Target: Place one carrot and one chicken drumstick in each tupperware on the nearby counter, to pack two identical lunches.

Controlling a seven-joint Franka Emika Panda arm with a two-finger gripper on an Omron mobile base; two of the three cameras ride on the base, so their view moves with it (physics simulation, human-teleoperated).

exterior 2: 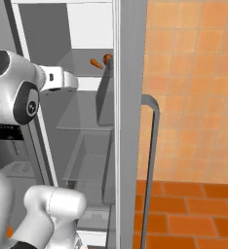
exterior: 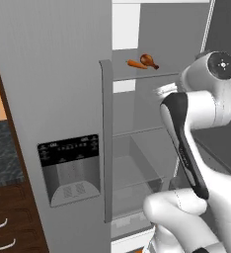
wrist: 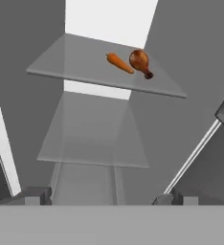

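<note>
The left base view shows a strip of the counter point(exterior: 3, 153) at its left edge, dark marbled stone over brown drawers with curved silver handles, and the fridge door's dispenser panel point(exterior: 70, 168); the right base view shows instead an orange tiled wall point(exterior 2: 194, 87), an orange tiled floor, and the long grey door handle point(exterior 2: 152, 160) of the fridge. Both look into the open fridge point(exterior: 137, 148) with its glass shelves; the carrot point(exterior: 135, 64) and the drumstick point(exterior: 148, 61) lie side by side on the upper shelf point(exterior: 147, 75), the drumstick touching or just beside the carrot's end.

The hand view gives the clearest look at the pair: the carrot point(wrist: 120, 62) lies slantwise on the glass, the drumstick point(wrist: 140, 62) just to its right with its bone end pointing down-right; whether they touch cannot be told. A second glass shelf point(wrist: 92, 139) sits below, bare.

The arm rises from the base, bends at the elbow and reaches forward into the fridge opening; the hand is held at about the height of the upper shelf, well short of the food. The gripper point(wrist: 104, 198) points toward the back of the fridge; its two dark fingertips point(wrist: 35, 195) stand wide apart at the bottom of the hand view, with nothing between them.
</note>
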